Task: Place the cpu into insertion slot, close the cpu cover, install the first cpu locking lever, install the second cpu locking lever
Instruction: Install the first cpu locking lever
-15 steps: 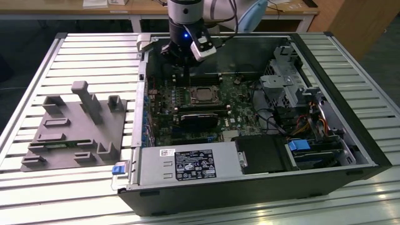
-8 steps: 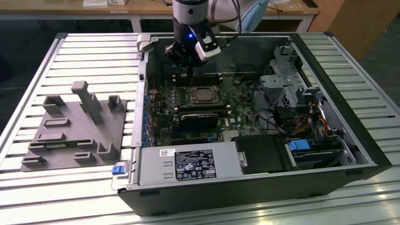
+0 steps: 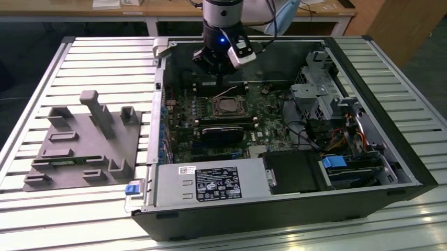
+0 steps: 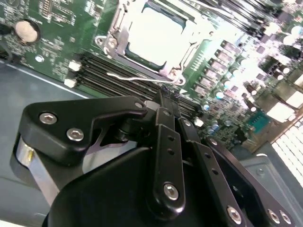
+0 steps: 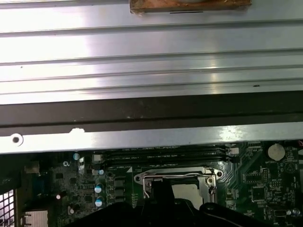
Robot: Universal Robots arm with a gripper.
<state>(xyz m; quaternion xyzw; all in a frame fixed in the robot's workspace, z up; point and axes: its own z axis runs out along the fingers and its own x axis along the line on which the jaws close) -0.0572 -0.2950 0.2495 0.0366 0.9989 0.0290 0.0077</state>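
Observation:
The cpu lies flat in the insertion slot, its silver face bright in both wrist views. The cpu cover is down around it as a silvery frame. A thin wire locking lever runs along the socket's edge, slightly raised above the board. My gripper is shut, its two slim black fingers pressed together with the tips hovering above the board near that lever. In the exterior view the gripper hangs inside the open computer case just behind the socket.
Memory slots run beside the socket. A black module lies in front of it, the power supply nearer still. A drive cage and cables fill the exterior view's right. A grey fixture block stands outside the case.

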